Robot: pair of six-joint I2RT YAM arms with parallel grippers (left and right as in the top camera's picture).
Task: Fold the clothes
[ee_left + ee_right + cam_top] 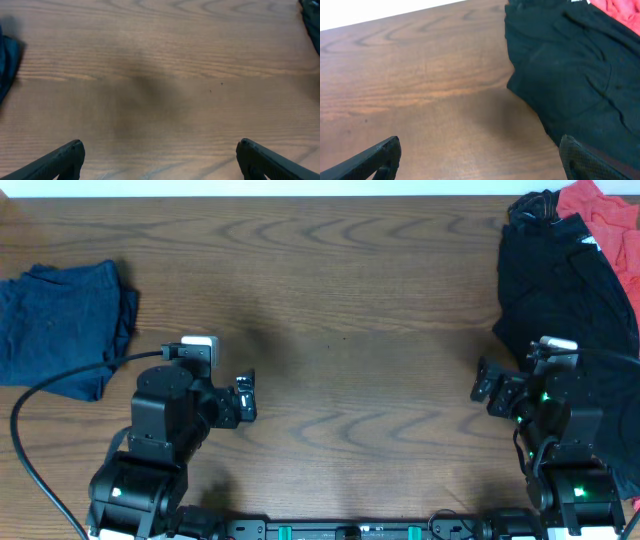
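A folded navy-blue garment (58,325) lies at the table's left edge; its corner shows in the left wrist view (6,62). A pile of very dark clothes (560,280) lies at the right, also in the right wrist view (570,65). My left gripper (245,395) is open and empty above bare wood (159,159), to the right of the folded garment. My right gripper (485,385) is open and empty (480,157), hovering beside the dark pile's left edge, its right finger over the cloth.
A red garment (605,220) lies on the pile at the far right corner, also in the right wrist view (617,10). The wooden table (350,310) stretches between the two arms. A black cable (60,380) runs from the left arm.
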